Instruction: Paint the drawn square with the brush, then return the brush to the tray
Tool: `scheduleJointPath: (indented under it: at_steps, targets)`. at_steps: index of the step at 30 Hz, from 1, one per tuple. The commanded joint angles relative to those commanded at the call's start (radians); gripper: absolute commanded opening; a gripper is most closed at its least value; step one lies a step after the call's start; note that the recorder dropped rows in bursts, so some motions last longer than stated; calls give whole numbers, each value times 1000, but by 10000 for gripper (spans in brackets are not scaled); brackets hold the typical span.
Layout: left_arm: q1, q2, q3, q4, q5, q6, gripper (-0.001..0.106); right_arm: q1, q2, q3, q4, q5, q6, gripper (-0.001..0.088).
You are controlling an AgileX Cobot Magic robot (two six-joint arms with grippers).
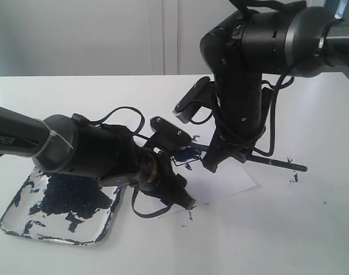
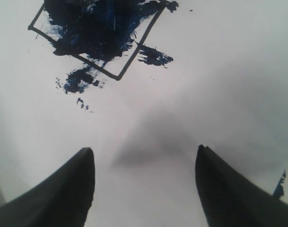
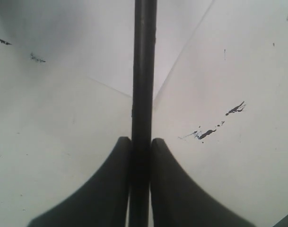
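The drawn square (image 2: pixel 96 33) is a black outline on the white paper (image 1: pixel 228 182), daubed with blue-black paint that spills past its edges. In the exterior view the square (image 1: pixel 185 153) is partly hidden by both arms. My right gripper (image 3: pixel 142 139) is shut on the black handle of the brush (image 3: pixel 144 66). It hangs just right of the square (image 1: pixel 212 166), and the brush handle (image 1: pixel 280 164) sticks out to the right; the tip is hidden. My left gripper (image 2: pixel 144 149) is open and empty, low over the paper's near edge (image 1: pixel 187 200). The paint-splattered tray (image 1: pixel 16 220) lies at the front left.
Small paint specks (image 1: pixel 293 177) dot the white table to the right of the paper. More specks (image 3: pixel 207 133) show near the brush handle. The left arm (image 1: pixel 77 152) lies across the table above the tray's far side.
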Motion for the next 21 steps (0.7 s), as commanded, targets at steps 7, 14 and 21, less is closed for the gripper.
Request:
scheduleJointPath:
  at_steps: [7, 14, 21]
  targets:
    - [0, 0, 0, 0, 5, 0, 656, 0, 0, 0, -17, 0, 3, 0]
    - [0, 0, 0, 0, 11, 0, 656, 0, 0, 0, 33, 29, -8, 0]
    - [0, 0, 0, 0, 19, 0, 656, 0, 4, 0, -1, 29, -2, 0]
